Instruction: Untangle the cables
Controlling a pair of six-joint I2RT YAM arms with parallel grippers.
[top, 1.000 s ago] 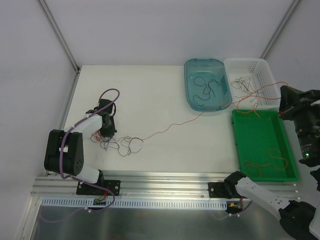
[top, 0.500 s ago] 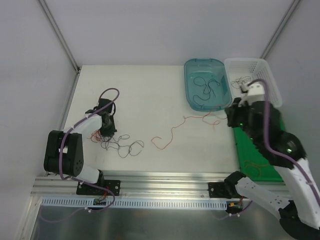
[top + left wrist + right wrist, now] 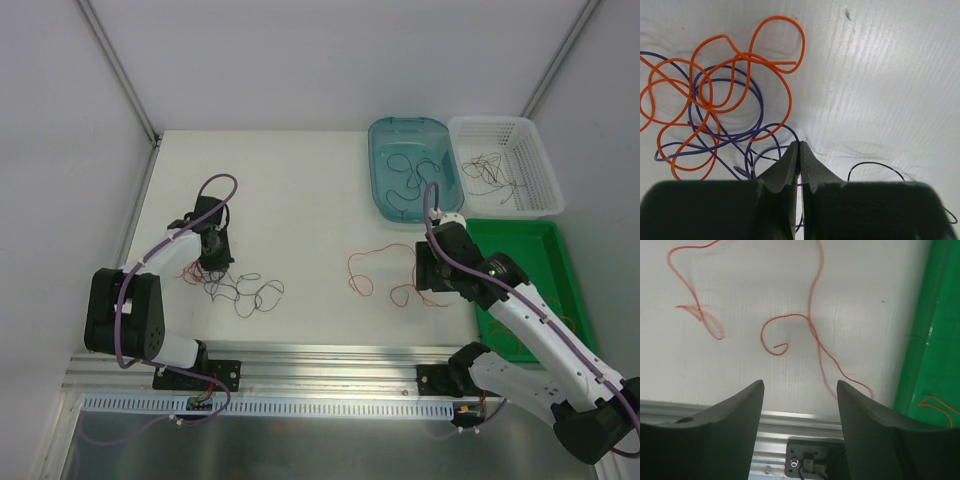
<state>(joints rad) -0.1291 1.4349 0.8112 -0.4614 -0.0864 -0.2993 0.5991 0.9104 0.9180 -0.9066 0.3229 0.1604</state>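
Landmark: the green tray (image 3: 545,250); every place below is given from it.
Cables: hair-thin curly strands. One loose red strand (image 3: 811,326) lies on the table (image 3: 300,200) just beside the tray's left wall. The main tangle (image 3: 243,288) lies well apart from the tray, across the table to its left.
Tangle make-up: orange loops (image 3: 790,100), purple loops (image 3: 757,100) and a black strand (image 3: 880,164), crossing over one another.
Handling: very light and limp, probably springy in their curls and likely to slip from a loose pinch. A hard tug would likely drag the whole knot along.
Where to grip: I would pinch one strand at a free end or an outer loop, clear of the crossings.
Left gripper (image 3: 799,146): clenched, tips meeting at the near edge of the tangle. Whether a strand is caught between them cannot be told.
Right gripper (image 3: 799,386): released, jaws apart and holding nothing.
Red strand against right gripper: it runs on the table just ahead of the fingertips, touching neither finger.
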